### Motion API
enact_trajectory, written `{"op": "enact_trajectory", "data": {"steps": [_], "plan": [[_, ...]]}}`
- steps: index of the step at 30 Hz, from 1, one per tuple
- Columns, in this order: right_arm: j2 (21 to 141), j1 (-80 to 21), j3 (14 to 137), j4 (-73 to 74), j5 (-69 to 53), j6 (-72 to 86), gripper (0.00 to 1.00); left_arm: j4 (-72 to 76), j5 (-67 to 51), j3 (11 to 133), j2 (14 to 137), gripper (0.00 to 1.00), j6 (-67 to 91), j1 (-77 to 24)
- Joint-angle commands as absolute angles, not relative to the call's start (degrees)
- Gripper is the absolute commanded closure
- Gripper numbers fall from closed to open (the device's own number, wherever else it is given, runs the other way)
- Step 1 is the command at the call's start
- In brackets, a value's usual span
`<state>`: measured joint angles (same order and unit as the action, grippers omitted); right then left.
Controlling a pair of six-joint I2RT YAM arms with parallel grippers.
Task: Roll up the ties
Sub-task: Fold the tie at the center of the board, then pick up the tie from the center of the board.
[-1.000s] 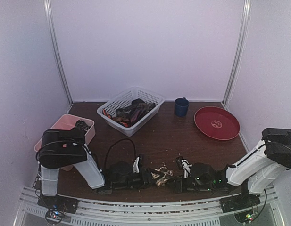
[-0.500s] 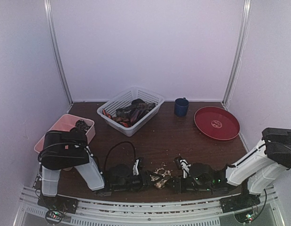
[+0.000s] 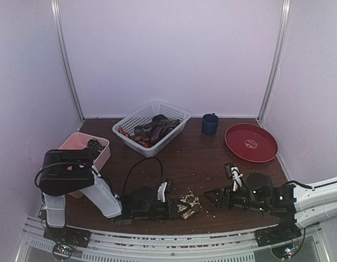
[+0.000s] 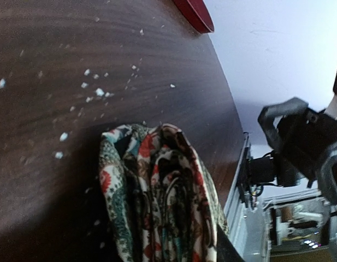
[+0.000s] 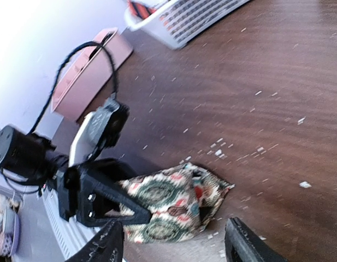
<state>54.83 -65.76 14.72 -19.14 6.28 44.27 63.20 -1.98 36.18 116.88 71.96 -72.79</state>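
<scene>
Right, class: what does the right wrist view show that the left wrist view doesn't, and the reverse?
Only the right wrist view: the white basket, the pink tray and the left gripper. Only the left wrist view: the edge of the red plate. Both: the folded patterned tie on the dark table, pale specks, and the right gripper.

On my desk a white lattice basket stood at the back, a blue mug beside it, then a red plate. A pink tray sat left, and pale crumbs lay scattered.

White arms, black joints, looped cable
</scene>
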Motion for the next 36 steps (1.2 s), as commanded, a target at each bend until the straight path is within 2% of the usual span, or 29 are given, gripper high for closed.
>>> {"op": "enact_trajectory", "data": {"steps": [1, 4, 7, 18, 25, 30, 33, 36], "plan": [[51.88, -59.93, 16.18, -10.43, 6.52, 42.39, 0.36, 38.12, 6.15, 45.12, 110.12, 0.66, 48.97, -74.15], [51.29, -58.1, 17.26, -8.63, 6.7, 42.73, 0.36, 26.99, 16.57, 50.39, 109.17, 0.66, 38.87, -77.1], [50.94, -57.34, 18.31, -8.2, 7.56, 42.98, 0.37, 25.31, 20.66, 52.58, 109.8, 0.66, 33.54, -78.84], [49.38, -54.16, 18.01, -8.49, 8.53, 45.31, 0.39, 14.14, 35.51, 62.48, 114.95, 0.66, 29.45, -83.76], [47.25, -54.09, 16.79, -9.46, 9.07, 45.95, 0.38, 11.2, 35.58, 64.87, 116.83, 0.67, 30.4, -83.18], [52.29, -52.13, 17.63, -12.59, 4.58, 44.96, 0.38, 10.92, 34.29, 64.55, 116.89, 0.64, 31.02, -83.22], [55.6, -51.74, 19.18, -13.33, 2.55, 48.55, 0.42, 9.97, 33.81, 65.06, 117.76, 0.61, 31.47, -83.23], [58.11, -51.69, 16.18, -20.13, -0.4, 52.12, 0.5, 9.44, 32.54, 65.63, 118.39, 0.58, 31.87, -83.23]]}}
